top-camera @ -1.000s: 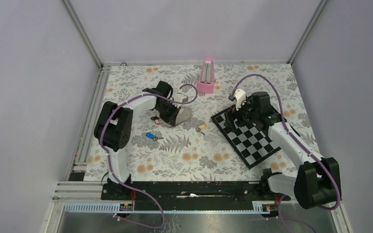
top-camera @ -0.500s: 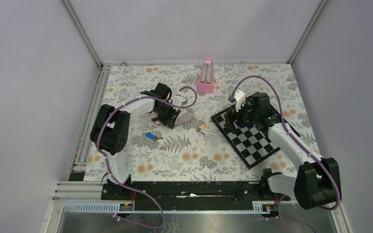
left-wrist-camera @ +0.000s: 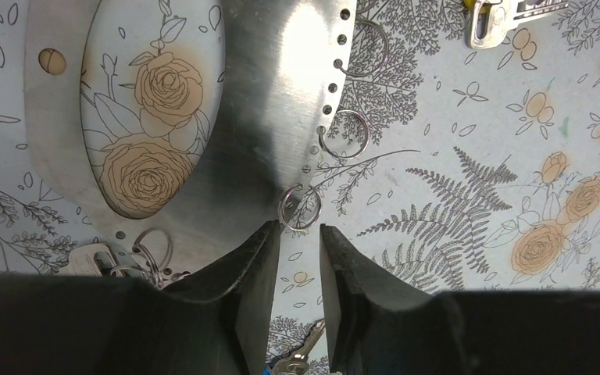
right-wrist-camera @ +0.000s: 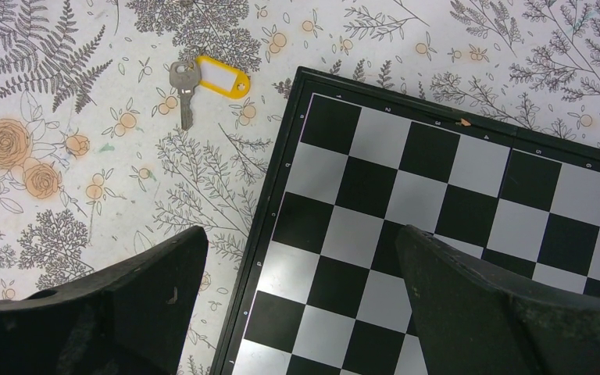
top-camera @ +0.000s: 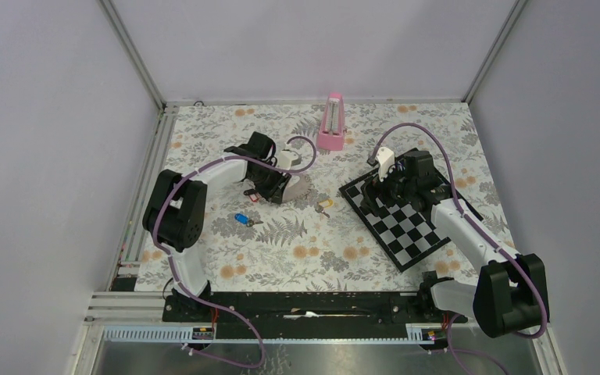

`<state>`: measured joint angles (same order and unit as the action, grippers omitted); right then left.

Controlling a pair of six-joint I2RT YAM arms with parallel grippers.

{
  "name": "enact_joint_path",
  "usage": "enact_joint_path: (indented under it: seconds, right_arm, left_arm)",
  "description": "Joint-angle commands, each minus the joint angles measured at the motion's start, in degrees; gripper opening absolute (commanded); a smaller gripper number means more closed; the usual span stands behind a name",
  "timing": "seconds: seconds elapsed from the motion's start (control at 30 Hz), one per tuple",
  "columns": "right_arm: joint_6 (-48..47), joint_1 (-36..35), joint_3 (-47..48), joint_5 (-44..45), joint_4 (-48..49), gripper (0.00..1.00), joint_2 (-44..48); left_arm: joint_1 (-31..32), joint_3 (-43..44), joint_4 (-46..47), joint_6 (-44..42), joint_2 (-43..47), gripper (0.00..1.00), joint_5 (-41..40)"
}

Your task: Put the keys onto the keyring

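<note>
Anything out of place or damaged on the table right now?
The black-and-white chessboard lies skewed against the edges of the floral-patterned table, not square to them. In the right wrist view its black frame shows a small tan nick on one edge, possibly a chip. Nothing looks spilled.

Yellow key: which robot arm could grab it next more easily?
Probably the right arm: its jaws stand wide open over the chessboard edge, the yellow key free nearby. The left arm has narrow jaws, busy at a silver ring.
</note>
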<state>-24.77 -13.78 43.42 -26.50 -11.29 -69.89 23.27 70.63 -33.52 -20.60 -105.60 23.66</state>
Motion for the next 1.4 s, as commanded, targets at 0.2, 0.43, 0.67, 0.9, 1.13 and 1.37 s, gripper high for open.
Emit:
enact_joint_path:
  seconds: [0.2,0.43,0.67,0.9,1.13,1.37]
  right_arm:
    - [-1.4,0.1,-0.3,-0.6,1.7,0.99,1.2]
    - [-1.5,0.0,-0.4,-0.4,1.6,0.99,1.4]
    - [-1.5,0.0,-0.4,-0.4,1.7,0.99,1.4]
    - [-1.7,0.1,-0.6,-0.3,1.7,0.99,1.7]
    - [-1.9,0.2,-0.7,-0.1,1.8,0.99,1.7]
    - [-2.1,0.1,-0.8,-0.3,1.8,0.99,1.5]
  left_arm:
    - [-0.8,-0.6,1.2,7.5,2.7,0.33,-2.2]
    - [-0.8,-2.1,0.9,12.6,0.5,0.33,-2.7]
    - [-0.9,-3.6,1.1,15.8,-1.2,0.35,-2.6]
    - [-1.9,-2.1,3.5,18.9,-4.6,0.36,0.1]
    - [-2.2,-0.6,5.7,21.2,-6.4,0.35,2.0]
    - [-2.2,-0.3,8.0,23.1,-6.6,0.28,0.0]
